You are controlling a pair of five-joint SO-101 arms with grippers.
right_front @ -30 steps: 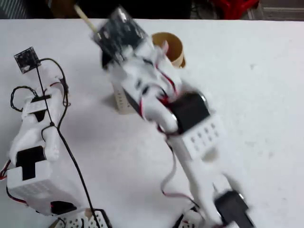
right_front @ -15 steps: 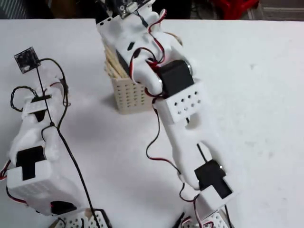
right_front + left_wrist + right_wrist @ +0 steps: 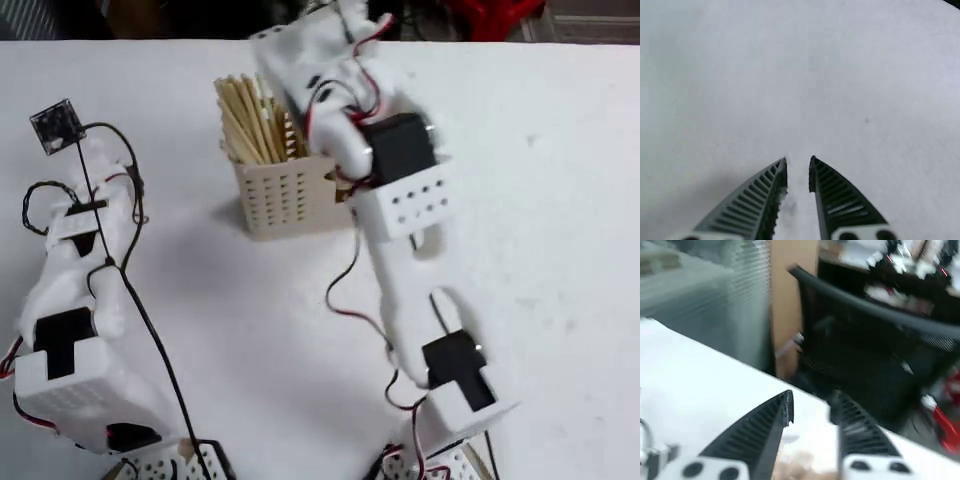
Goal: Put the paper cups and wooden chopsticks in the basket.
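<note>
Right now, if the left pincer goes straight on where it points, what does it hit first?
The bare white table: the left pincer points down at it, with nothing visible between. Depth is unclear.

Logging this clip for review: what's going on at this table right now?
Wooden chopsticks stand bundled in the white basket on the table. The right arm stretches over the basket toward the table's far edge, and the right gripper is open and empty. The left arm sits folded at the side, with the left gripper slightly open over bare table, holding nothing.
</note>
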